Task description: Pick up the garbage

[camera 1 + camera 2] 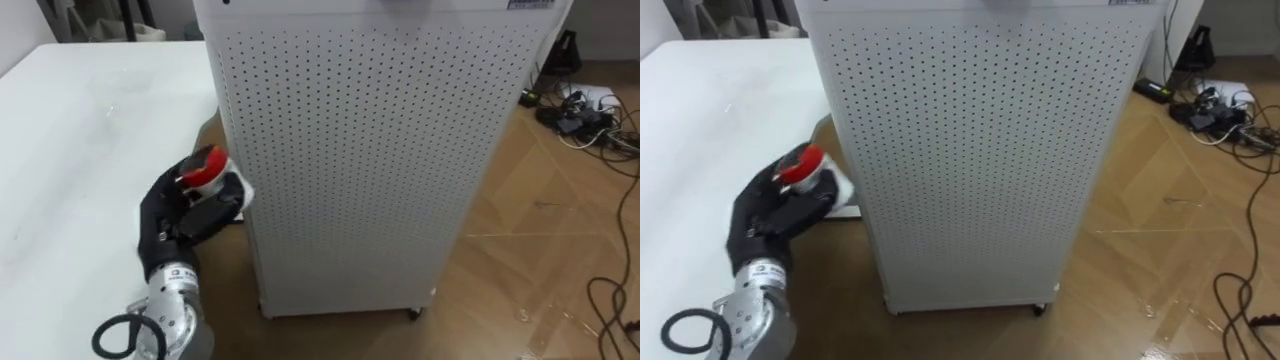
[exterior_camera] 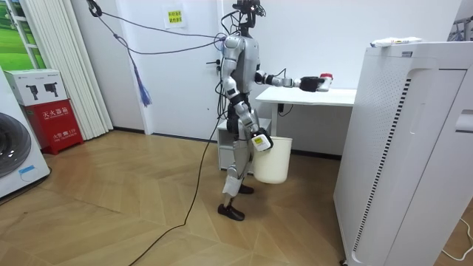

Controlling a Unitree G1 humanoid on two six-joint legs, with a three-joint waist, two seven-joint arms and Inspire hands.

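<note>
White table (image 1: pixel 60 150) at 9 o'clock, cabinet (image 1: pixel 370 150) centre. Left hand (image 1: pixel 185 215) grasps red-white garbage (image 1: pixel 203 168) at 8 o'clock, by table edge. Est.: pickup done, binning in bucket (image 2: pixel 272 161) outstanding. Right hand (image 2: pixel 260 140) holds bucket.

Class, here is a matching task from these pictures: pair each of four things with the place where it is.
Things: 1 red-and-white item; 2 table; 3 perforated cabinet; 4 cables.
Places: a on the wooden floor, far right; b held in the left hand; c standing right of that hand; d spreading to that hand's left.
Pairs: 1-b; 2-d; 3-c; 4-a.
</note>
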